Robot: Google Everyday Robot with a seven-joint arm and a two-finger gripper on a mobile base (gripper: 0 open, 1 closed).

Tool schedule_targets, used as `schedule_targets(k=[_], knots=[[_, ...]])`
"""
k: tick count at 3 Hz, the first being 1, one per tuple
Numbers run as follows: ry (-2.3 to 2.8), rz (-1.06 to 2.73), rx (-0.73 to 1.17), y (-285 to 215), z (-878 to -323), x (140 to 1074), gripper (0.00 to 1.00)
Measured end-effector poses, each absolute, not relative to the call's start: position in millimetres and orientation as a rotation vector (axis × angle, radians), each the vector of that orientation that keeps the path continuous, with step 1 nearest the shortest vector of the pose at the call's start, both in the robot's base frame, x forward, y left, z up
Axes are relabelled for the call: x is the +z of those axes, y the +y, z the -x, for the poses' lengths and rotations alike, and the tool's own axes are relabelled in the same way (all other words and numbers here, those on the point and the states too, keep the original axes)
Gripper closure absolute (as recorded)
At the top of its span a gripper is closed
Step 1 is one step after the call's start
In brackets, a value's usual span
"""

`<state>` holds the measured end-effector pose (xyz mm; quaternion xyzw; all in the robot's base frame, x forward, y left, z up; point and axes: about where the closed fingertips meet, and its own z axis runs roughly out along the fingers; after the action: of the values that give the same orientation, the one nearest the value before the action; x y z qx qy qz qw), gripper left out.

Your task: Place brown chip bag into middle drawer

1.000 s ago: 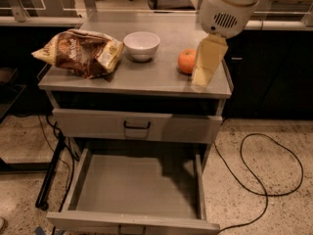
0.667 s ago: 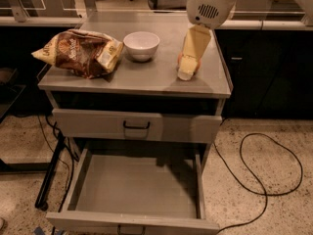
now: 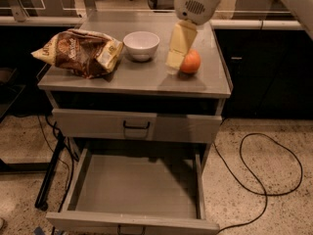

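Observation:
The brown chip bag (image 3: 80, 51) lies on the left of the grey cabinet top (image 3: 142, 80), crinkly, with cream-yellow ends. The middle drawer (image 3: 137, 187) is pulled out below, its flat grey floor bare. My gripper (image 3: 177, 58) hangs over the cabinet top right of centre, its pale fingers pointing down just left of an orange (image 3: 190, 61). It is well to the right of the bag and holds nothing that I can see.
A white bowl (image 3: 141, 45) stands between the bag and the gripper. The upper drawer front (image 3: 137, 125) with a black handle is closed. A black cable (image 3: 264, 165) loops on the floor at right. Dark cabinets stand behind.
The gripper has moved left across the cabinet top, from the right edge past the orange toward the bowl. The orange shows again on its right. The bag has not moved.

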<state>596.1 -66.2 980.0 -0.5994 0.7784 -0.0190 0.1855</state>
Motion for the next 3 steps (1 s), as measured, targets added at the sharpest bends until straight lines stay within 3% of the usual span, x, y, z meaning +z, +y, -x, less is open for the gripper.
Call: schedule_targets(k=[1,3], knots=[[2.151,1.7,0.041,-17.2,-654.0,984.6,0.0],[2.109,1.674,0.032,-8.0,-664.5,992.3,0.0]])
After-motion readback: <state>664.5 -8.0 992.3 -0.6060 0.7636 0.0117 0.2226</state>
